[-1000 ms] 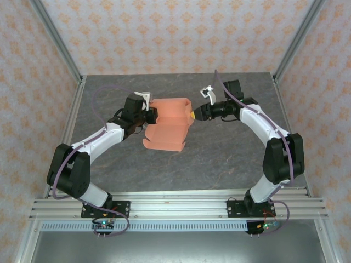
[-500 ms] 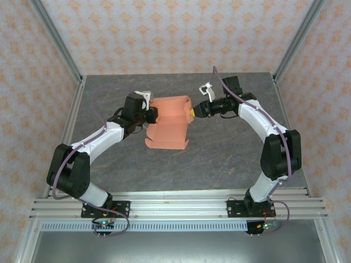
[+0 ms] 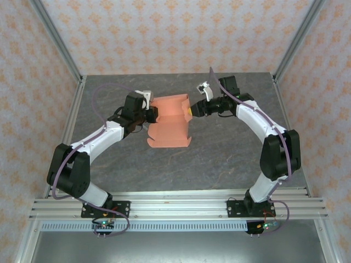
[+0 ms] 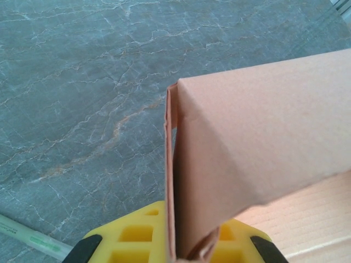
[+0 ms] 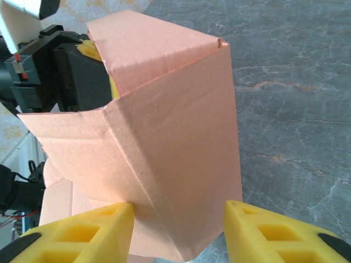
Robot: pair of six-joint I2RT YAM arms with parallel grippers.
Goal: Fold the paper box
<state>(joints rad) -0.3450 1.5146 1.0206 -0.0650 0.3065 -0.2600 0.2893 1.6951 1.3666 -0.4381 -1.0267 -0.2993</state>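
- Two grippers meet at the paper box [image 3: 169, 125], which is held half formed above the far middle of the table [image 3: 230, 159]; its near panel appears to lie flat while the far walls stand up.
- Left gripper [image 3: 152, 114] is clamped on the box's left wall, the thin card pinched between its yellow fingers [image 4: 131, 238]; I judge this anchors the box so the other side can be worked without it swinging.
- Right gripper [image 3: 192, 111] is at the right end wall, jaws half apart with both fingers on the outer side; whether they press the card I cannot tell; it looks placed to crease that corner upright.
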